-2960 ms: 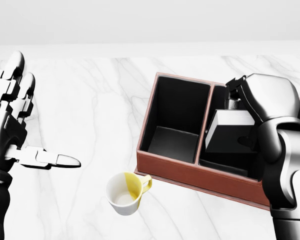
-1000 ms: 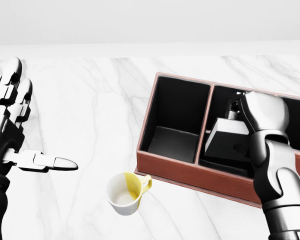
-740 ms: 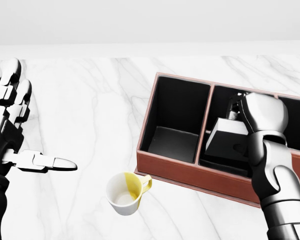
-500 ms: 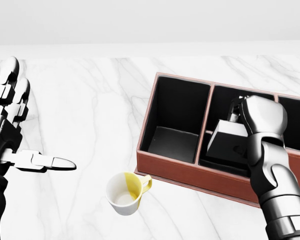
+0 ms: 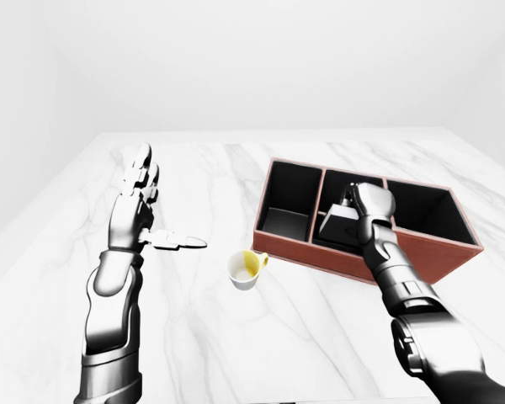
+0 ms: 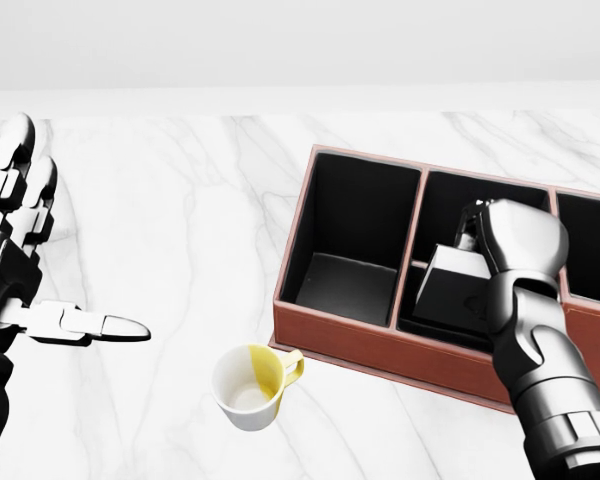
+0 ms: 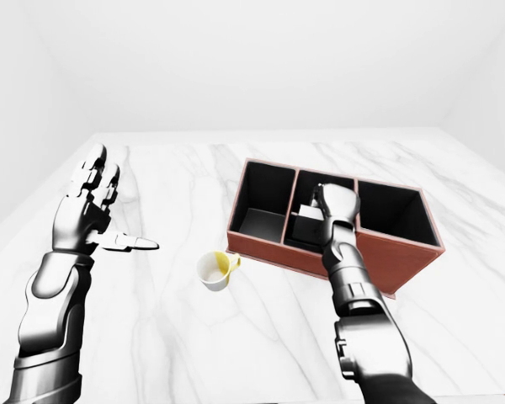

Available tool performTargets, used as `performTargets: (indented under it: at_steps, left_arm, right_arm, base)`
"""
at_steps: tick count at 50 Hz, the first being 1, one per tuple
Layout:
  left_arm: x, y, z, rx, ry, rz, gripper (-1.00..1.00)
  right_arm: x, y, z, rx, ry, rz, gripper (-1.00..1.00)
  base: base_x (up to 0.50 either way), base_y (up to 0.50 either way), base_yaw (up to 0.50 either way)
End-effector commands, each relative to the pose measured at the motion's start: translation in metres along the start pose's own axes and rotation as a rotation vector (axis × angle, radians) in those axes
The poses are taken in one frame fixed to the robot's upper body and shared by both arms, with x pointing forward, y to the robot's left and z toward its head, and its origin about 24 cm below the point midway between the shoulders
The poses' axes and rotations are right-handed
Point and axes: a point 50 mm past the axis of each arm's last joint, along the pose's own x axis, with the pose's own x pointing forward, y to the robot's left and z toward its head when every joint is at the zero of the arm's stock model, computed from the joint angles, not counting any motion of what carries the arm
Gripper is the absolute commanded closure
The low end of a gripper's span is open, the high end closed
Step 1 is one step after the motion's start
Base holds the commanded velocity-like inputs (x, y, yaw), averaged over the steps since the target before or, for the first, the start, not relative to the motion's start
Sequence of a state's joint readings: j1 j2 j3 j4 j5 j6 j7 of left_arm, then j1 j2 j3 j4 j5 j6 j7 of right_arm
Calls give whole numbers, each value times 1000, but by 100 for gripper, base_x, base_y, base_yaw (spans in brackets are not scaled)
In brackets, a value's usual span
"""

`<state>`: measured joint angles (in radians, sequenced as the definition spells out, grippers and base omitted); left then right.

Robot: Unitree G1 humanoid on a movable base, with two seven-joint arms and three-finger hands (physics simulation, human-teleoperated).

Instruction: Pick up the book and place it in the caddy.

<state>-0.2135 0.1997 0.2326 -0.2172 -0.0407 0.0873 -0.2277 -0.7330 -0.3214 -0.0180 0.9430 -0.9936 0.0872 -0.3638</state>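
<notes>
Gripping the book (image 6: 458, 284), the right robot hand (image 6: 510, 240) holds it tilted inside the middle compartment of the caddy (image 6: 375, 346), at right of centre in the head view. Placement seems nearly done; release likely comes next. Its long axis appears to slope toward lower left. The left robot hand (image 6: 25, 270) hangs open over the tabletop (image 6: 180, 200), near a cup (image 6: 250, 385).
</notes>
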Motion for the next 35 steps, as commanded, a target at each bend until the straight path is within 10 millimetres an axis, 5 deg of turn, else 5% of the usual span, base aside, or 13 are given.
performTargets:
  at_steps: [1, 35]
  left_arm:
    - [-1, 1, -2, -1, 8, 3, -100]
    - [-3, 5, -1, 0, 7, 14, -100]
  right_arm:
    - [3, -1, 3, -34, -3, -55, 100]
    - [-3, 18, 4, -59, 22, -8, 100]
  base:
    - [0, 0, 0]
    - [0, 0, 0]
